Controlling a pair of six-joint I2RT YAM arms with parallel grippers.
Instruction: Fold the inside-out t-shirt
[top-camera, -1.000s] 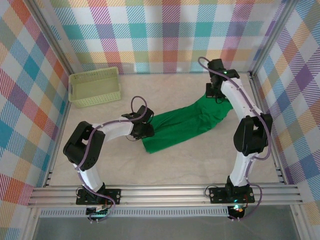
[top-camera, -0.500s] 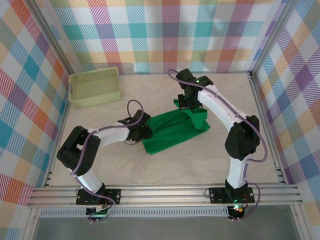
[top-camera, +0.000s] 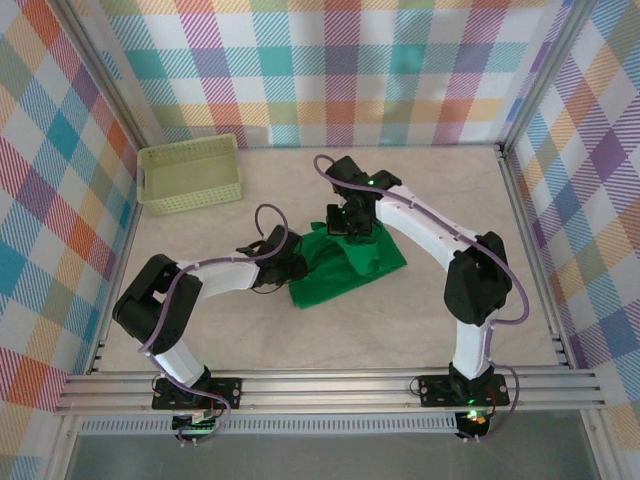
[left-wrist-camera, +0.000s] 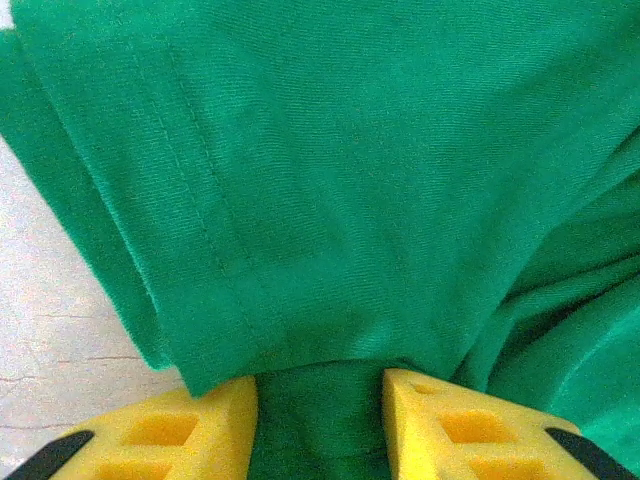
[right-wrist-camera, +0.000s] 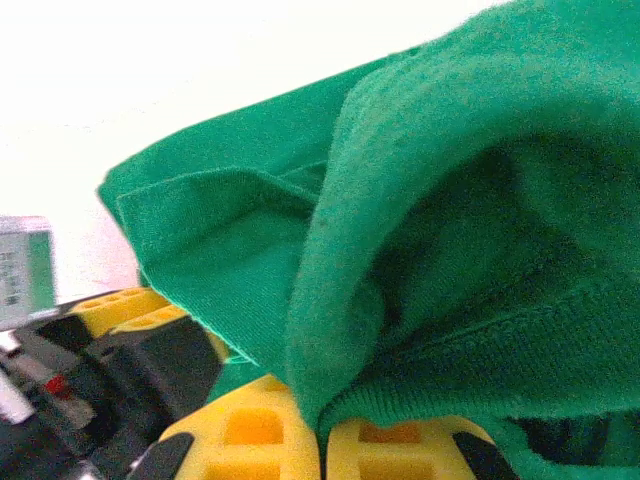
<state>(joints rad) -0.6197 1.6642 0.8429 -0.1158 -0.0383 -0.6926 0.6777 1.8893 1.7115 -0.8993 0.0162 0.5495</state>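
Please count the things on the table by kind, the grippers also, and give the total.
Green t-shirt: 1
Yellow-green basket: 1
Grippers: 2, the left gripper and the right gripper
Total: 4

you'll find the plain bright green t-shirt (top-camera: 345, 275) bunched and wrinkled near the middle of the bench (top-camera: 400, 330), its near part lying flat in stacked layers with a stitched hem showing, its far part lifted and doubled back over the rest.
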